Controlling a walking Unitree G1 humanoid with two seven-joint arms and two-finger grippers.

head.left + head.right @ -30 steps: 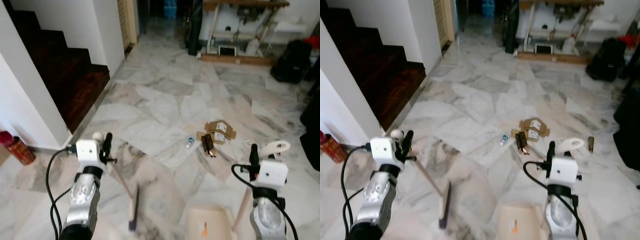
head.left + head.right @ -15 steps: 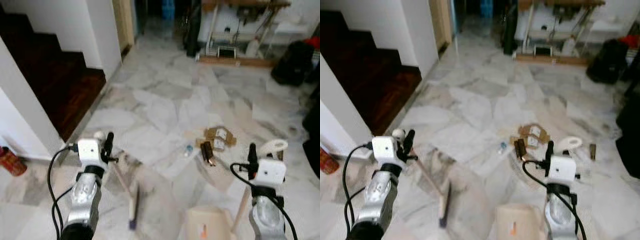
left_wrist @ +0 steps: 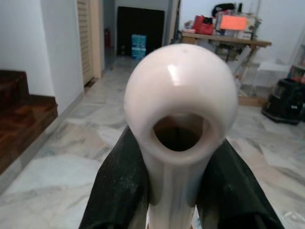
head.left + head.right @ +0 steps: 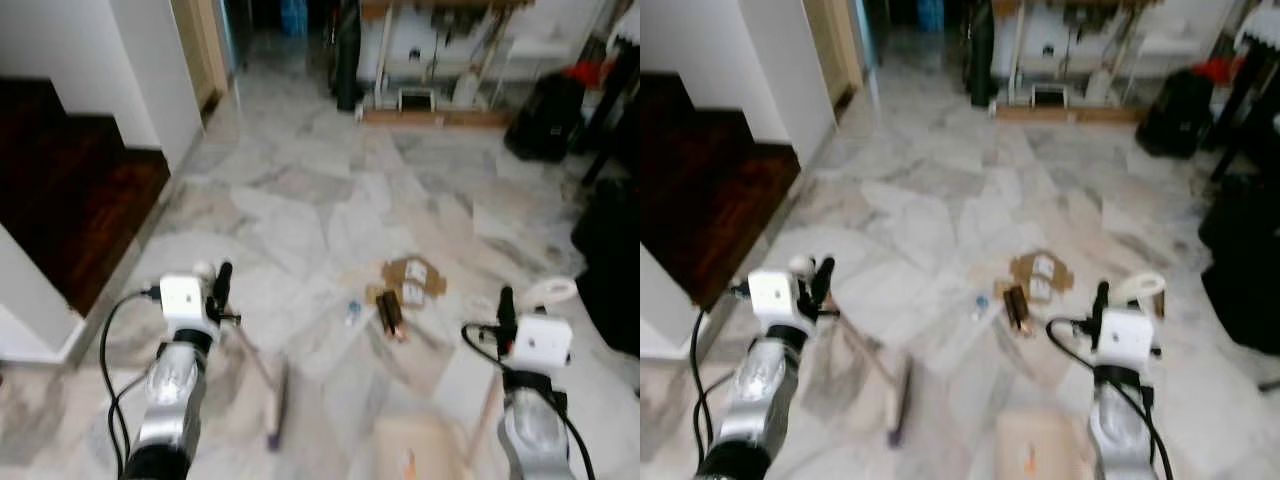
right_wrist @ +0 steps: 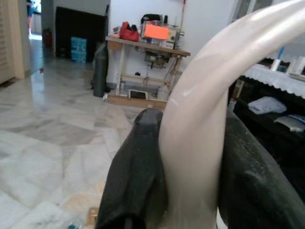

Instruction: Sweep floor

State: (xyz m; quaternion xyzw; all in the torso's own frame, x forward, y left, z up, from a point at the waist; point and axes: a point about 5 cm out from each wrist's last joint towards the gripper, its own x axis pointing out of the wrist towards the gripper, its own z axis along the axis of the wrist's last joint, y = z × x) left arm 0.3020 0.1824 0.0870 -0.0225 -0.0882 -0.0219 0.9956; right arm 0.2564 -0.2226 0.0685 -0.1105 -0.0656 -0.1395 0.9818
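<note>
Debris still ahead of the broom, and a blurred walk toward it

Left hand (image 4: 218, 290) is closed around the pale handle of the broom (image 4: 262, 365), whose looped end sits between the black fingers (image 3: 116, 191) in the left wrist view; the stick slants down to a dark broom head (image 4: 277, 420) resting on the marble floor (image 4: 300, 200). Right hand (image 4: 503, 305) is clamped on the curved cream handle of the dustpan (image 4: 420, 455), the pan itself low at the frame's bottom edge.

The litter lies in front, well apart from the broom head: flattened cardboard scraps (image 4: 408, 279), a dark brown piece (image 4: 389, 311) just beside them, and a small clear bottle (image 4: 351, 311) a little to the left.

Risks, as I judge them: the bottle looks light and round, so a hard stroke could send it rolling off toward the stairs (image 4: 70, 190). Flat cardboard may slide under the bristles instead of moving. The dustpan sits short of the pile, so sweeping now would scatter the debris. The head views are blurred, which makes aiming the stroke uncertain.
</note>
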